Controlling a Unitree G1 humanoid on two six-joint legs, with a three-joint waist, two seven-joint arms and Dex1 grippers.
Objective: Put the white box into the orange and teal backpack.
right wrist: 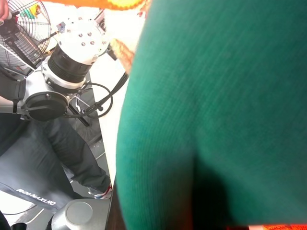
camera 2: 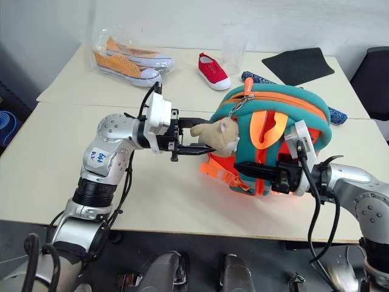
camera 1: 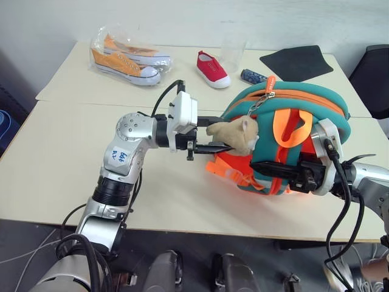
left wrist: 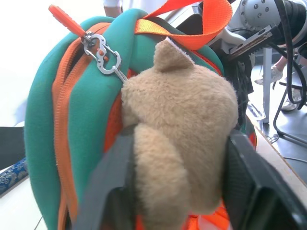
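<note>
The orange and teal backpack (camera 1: 285, 137) is held upright above the near right part of the worktop (camera 1: 55, 164), its teal top arching over an orange zipper line and an orange webbing loop hanging down its front. No white case shows on the worktop around it. A tan plush bear (camera 1: 236, 135) hangs from a metal clip (left wrist: 106, 58) at the zipper pull, on the pack's left flank.

The left pincer (camera 1: 220, 132) reaches in level from the left, and its two black fingers (left wrist: 108, 191) sit on either side of the bear, pinching the plush body between them. The right pincer (camera 1: 273, 167) comes in from the right, low across the pack's front; its fingers are pressed together against the fabric near the pack's lower edge, with teal cloth right up against that wrist camera.

To the left of the pack, the near worktop is bare out to its left edge and front edge, giving open room there. The pack's right side stands close to the worktop's right edge. Farther back, across a seam between the two worktop panels, lie a pair of orange sneakers in a clear bag (camera 1: 127, 58), a single red shoe (camera 1: 213, 69), a blue patterned pouch (camera 1: 252, 76) just behind the pack, and a dark mat (camera 1: 298, 62) by the far right corner.
</note>
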